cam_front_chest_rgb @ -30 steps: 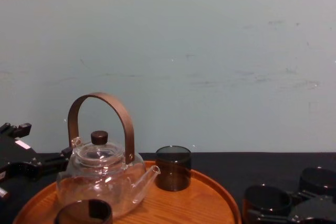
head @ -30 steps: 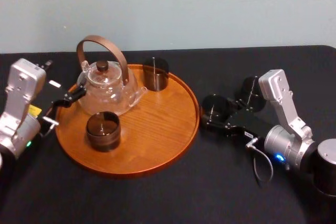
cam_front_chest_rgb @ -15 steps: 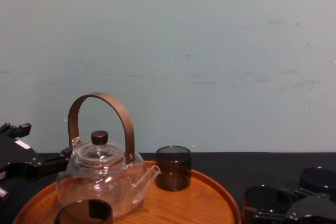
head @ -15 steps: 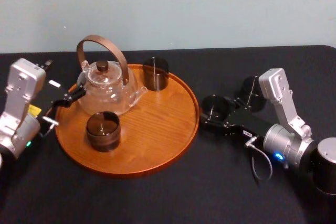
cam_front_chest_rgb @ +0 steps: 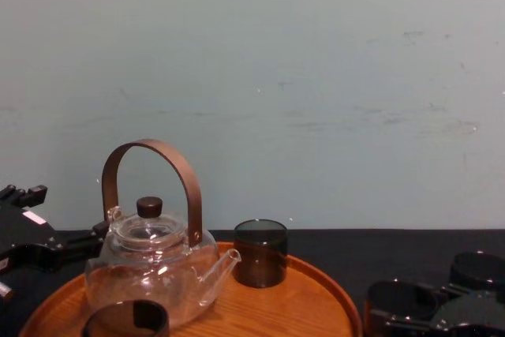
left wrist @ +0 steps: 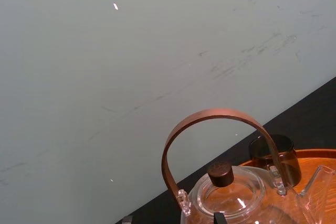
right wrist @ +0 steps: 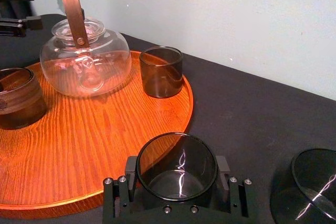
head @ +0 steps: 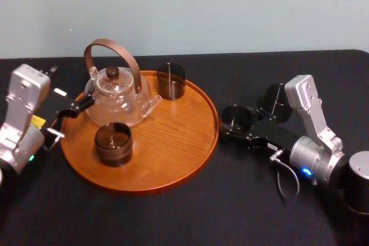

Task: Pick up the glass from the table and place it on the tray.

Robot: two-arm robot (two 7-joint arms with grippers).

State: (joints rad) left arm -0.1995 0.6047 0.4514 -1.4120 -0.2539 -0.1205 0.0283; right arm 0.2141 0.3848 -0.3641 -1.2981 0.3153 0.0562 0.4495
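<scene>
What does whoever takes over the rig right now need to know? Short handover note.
Right pincer: shut on the glass, low over the table, just right of the tray.
Left pincer: parked at the tray's left rim, beside the teapot.
On the tray: the teapot, a rear glass and a front glass. A spare glass stands on the table farther right.
Done: grasp.
Left: lift, carry left over the rim, set down on bare wood, release.

teapot (left wrist: 231, 205) base cut off, tray (cam_front_chest_rgb: 272, 312) front cropped below
</scene>
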